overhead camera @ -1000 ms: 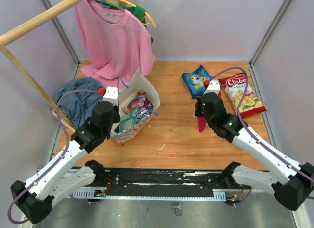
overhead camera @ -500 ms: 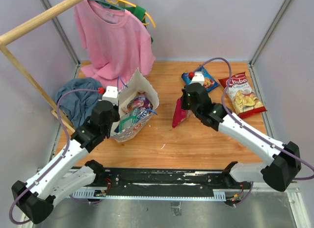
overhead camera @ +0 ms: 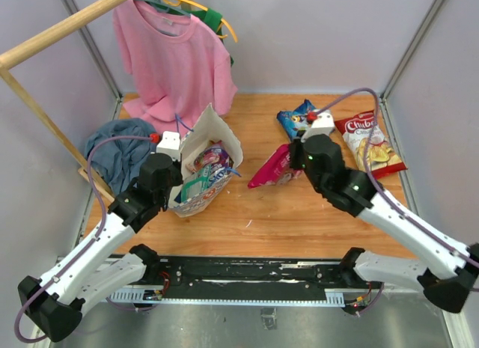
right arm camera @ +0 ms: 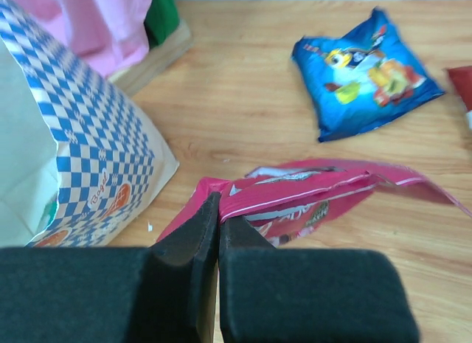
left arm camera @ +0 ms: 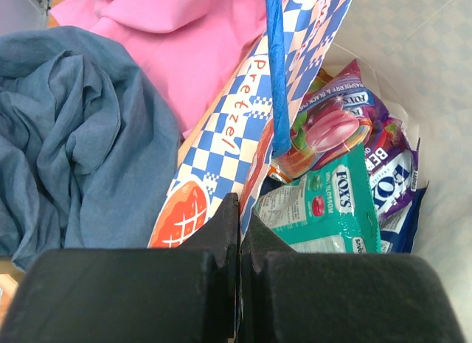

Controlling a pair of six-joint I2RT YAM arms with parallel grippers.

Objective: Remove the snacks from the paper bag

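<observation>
At 9 o'clock in the overhead view a crumpled blue-grey cloth (overhead camera: 120,150) lies on the wooden table (overhead camera: 299,213). A pink cotton T-shirt (overhead camera: 176,60) hangs at about 11 o'clock, its hem reaching down behind the bag.

Just right of the cloth stands the large white paper bag (overhead camera: 217,135) with a blue-and-white checkered outside and orange lettering. It is tilted, with its mouth open toward the camera. The left gripper (overhead camera: 177,187) is at the bag's 9 o'clock rim. In the left wrist view its fingers (left arm camera: 221,232) are pressed together on the checkered edge, pinching the paper wall. A thin blue cord handle (left arm camera: 275,70) runs up from the rim toward 12 o'clock.

Inside the bag lie glossy snacks. There is a teal packet (left arm camera: 332,210) at the front, a purple packet (left arm camera: 346,107) behind it and a dark blue packet (left arm camera: 404,225) at 4 o'clock.

At 3 o'clock of the bag, near but apart, is a glossy pink-red packet (overhead camera: 268,170). The right gripper (overhead camera: 290,159) has its fingers (right arm camera: 193,232) clamped tight on the packet's near edge. The packet is held clear of the wood. It stretches toward 3 o'clock in the right wrist view.

Farther right, two snacks lie flat on the table — a glossy blue bag (overhead camera: 299,120) at 12 o'clock of the right gripper, and a red-white chip bag (overhead camera: 370,142) at its 2 o'clock.
</observation>
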